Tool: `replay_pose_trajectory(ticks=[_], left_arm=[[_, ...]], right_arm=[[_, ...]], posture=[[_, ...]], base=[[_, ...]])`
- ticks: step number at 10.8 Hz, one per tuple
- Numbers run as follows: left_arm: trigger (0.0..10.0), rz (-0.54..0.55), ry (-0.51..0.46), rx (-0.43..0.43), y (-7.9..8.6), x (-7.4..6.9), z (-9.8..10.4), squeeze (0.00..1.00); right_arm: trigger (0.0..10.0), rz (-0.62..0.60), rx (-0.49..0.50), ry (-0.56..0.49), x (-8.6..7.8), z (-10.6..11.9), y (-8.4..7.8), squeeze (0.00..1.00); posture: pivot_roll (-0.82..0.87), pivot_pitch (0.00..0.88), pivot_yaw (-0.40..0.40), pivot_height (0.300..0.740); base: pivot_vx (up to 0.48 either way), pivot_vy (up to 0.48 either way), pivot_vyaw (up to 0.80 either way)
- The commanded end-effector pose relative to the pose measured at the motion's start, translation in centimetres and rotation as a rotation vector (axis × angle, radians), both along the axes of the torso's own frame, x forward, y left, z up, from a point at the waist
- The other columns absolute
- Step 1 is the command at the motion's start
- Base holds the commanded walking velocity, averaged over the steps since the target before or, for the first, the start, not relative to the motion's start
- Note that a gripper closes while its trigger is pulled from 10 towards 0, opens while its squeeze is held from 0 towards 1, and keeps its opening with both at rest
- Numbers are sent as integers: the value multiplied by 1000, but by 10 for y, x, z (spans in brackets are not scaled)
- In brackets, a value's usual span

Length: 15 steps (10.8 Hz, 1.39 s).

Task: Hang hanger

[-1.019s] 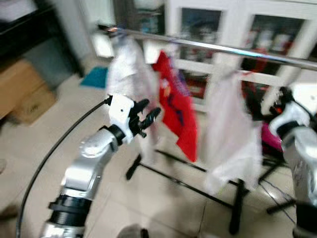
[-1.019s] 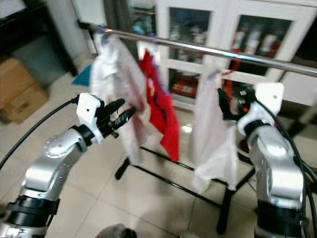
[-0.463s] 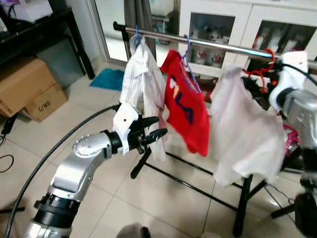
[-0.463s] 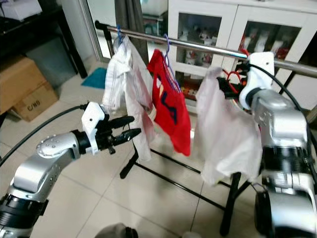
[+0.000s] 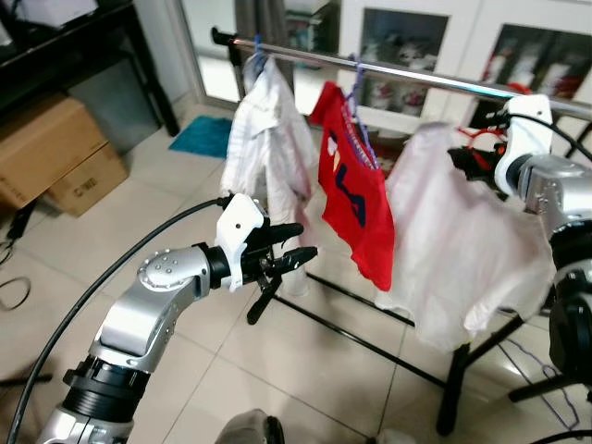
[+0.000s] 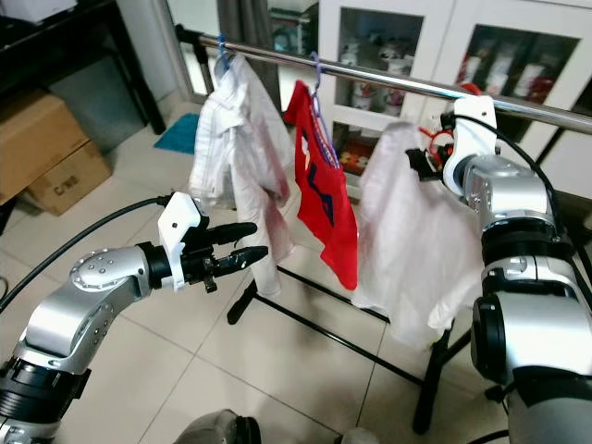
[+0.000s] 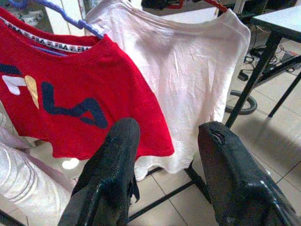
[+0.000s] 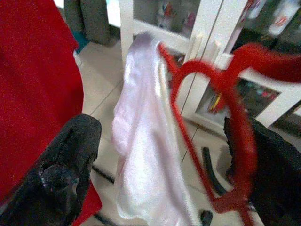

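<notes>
the right hand [image 6: 418,159] is raised at the long silver metal rail [image 5: 398,73], its black fingers spread wide with the red wire hanger [image 8: 221,136] between them — touching the hook or just clear of it, i cannot tell. from that hanger drops the pale pink soft shirt [image 5: 462,250], loose and crumpled, next along from the red t-shirt with blue lettering [image 5: 356,199] on its purple hanger and the white striped shirt [image 5: 268,148] at the rail's far end. the left hand [image 5: 294,261] hovers low, near the striped shirt's hem, fingers parted and empty.

the hanger looks thin, light and a bit springy; the shirt is limp and will swing and slide off a shoulder if jerked. best hold is likely the stiff neck just under the hook, not the cloth.
</notes>
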State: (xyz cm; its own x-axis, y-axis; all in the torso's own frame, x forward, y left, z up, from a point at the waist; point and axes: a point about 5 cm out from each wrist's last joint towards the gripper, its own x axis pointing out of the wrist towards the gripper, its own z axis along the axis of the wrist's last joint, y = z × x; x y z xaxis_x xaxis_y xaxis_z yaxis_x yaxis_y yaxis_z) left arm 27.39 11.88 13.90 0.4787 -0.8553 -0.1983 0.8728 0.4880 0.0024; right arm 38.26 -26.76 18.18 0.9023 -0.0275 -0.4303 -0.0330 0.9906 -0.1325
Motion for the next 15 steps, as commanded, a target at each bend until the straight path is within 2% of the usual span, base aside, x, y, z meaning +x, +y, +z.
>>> replay_pose_trajectory(ticks=[1, 2, 3, 4, 5, 7, 9, 15], left_arm=[[10000, -9, -7, 17, 1, 2, 3, 0], [10000, -13, -5, 20, 2, 1, 3, 0], [10000, -17, -2, 22, 3, 0, 3, 0], [10000, -19, 0, 21, 3, 0, 3, 0], [10000, -24, 3, 20, 1, 0, 2, 0], [10000, -34, 6, 18, -1, 0, 2, 0], [10000, -37, 9, 19, -2, 0, 1, 0], [10000, -46, 13, 25, -1, -2, 1, 0]], right_arm=[[10000, 8, -16, -18, 3, 8, -4, 0], [10000, 16, -9, -4, 2, 7, -7, 0], [9255, 39, -2, -19, 1, 13, -18, 0], [2510, 38, 1, -24, 0, 18, -23, 0], [0, 41, 13, -15, -1, 21, -27, 0], [0, 38, 5, 17, -3, 21, -32, 0], [0, 46, 6, 51, -4, 13, -29, 0], [0, 31, 15, 58, -4, 8, -28, 0]], posture=[[-66, 0, 87, 740], [-63, 0, 86, 740], [-67, 0, 90, 740], [-67, 0, 90, 740], [-75, 0, 95, 740], [-82, 0, 96, 740], [-80, 0, 91, 740], [-78, 0, 86, 740]], base=[[0, 0, 0], [0, 0, 0], [0, 0, 0], [0, 0, 0], [0, 0, 0], [0, 0, 0], [0, 0, 0], [0, 0, 0]])
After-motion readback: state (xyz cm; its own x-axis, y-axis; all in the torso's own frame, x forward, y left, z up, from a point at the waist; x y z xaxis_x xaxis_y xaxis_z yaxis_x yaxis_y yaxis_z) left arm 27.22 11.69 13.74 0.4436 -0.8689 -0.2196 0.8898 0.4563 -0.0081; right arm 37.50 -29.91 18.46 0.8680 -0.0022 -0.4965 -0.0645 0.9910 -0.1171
